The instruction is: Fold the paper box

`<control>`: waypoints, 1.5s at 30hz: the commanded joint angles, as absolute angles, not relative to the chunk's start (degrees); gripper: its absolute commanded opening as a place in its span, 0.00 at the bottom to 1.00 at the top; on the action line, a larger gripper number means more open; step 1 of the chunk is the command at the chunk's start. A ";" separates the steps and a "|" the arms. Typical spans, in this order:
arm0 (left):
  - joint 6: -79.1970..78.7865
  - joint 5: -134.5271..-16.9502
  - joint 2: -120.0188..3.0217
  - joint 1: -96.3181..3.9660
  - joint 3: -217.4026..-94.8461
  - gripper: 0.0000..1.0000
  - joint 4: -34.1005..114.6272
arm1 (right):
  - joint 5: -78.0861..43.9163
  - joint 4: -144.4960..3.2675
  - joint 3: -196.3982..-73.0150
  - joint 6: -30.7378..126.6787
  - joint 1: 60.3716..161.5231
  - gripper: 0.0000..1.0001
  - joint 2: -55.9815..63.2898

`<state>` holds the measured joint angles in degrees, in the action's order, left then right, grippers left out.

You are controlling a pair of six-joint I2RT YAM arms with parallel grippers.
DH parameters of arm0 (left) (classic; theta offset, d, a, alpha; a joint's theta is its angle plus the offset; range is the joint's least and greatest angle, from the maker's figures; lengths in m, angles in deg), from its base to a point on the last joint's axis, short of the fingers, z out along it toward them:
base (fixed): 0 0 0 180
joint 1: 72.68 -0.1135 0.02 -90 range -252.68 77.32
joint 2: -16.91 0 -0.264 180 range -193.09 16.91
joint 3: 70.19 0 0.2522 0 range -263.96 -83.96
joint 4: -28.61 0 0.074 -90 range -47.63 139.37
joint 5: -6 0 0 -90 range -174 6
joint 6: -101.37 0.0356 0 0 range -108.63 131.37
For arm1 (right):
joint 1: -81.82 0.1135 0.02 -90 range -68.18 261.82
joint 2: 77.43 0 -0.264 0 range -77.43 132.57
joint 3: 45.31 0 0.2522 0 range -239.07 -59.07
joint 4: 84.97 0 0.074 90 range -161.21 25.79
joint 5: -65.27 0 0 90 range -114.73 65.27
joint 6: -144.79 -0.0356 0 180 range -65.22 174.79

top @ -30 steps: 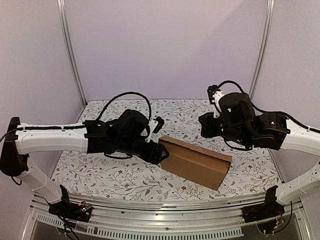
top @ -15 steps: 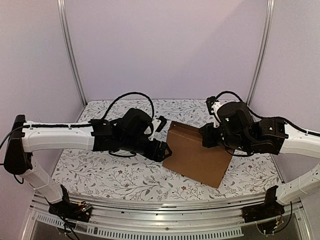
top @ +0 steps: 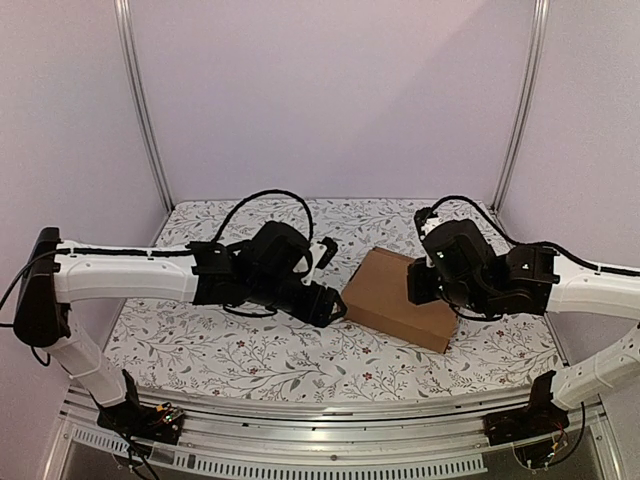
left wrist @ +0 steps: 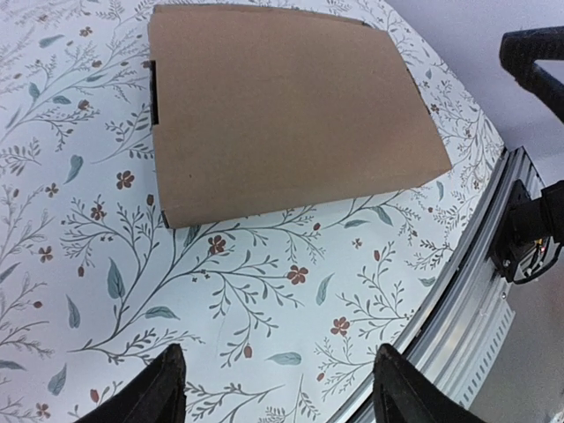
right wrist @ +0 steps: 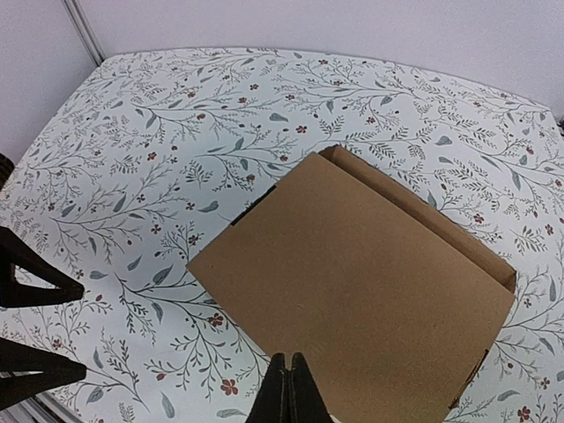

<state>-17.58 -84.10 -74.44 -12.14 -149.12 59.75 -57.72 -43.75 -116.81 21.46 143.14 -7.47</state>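
Top external view, paper box (top: 398, 297) lay folded flat on floral table (top: 230, 352), left gripper (left wrist: 278, 394) spread wide beside it, empty, right gripper (right wrist: 285, 392) pinched closed over it, empty

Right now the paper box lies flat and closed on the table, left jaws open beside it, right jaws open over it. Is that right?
Not quite: the right jaws are shut, not open. The right wrist view shows their tips pressed together over the paper box. The rest holds: box flat and closed on the table, left jaws open beside it.
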 commanded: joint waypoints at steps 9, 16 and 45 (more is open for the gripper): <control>-16.09 -83.38 -75.95 -14.08 -149.77 0.71 60.72 | -55.77 -44.09 -109.56 22.43 134.49 0.03 -10.48; -20.85 -75.75 -81.64 -14.28 -150.42 0.61 58.68 | -42.83 -46.31 -108.86 26.65 115.51 0.00 -9.91; -29.40 -72.36 -88.03 -20.98 -144.88 0.00 51.95 | -22.23 -45.78 -117.66 37.62 102.58 0.00 18.15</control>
